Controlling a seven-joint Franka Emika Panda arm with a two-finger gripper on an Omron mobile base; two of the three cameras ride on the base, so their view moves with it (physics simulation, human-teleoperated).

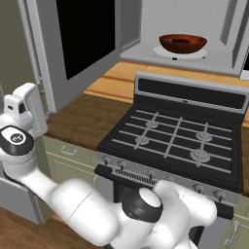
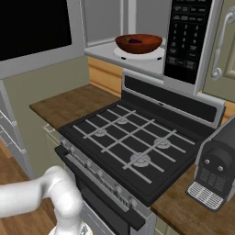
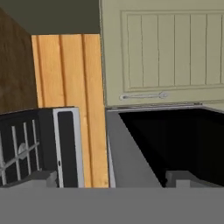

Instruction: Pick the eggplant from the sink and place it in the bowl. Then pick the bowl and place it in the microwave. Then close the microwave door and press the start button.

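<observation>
At upper left of the left base view, swung wide: the microwave door [image 1: 80, 44], its tall black pane running up the frame. Beside its outer face at mid left, the gripper [image 1: 24, 109], jaws wide apart, holding nothing. Upper right, on the turntable, sat the bowl [image 1: 183, 43] with the eggplant [image 2: 135, 41] inside.

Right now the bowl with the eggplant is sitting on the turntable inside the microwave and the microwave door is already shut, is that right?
Not quite. The bowl with the eggplant does sit on the turntable inside the microwave, but the microwave door stands wide open, as the left base view shows.
</observation>
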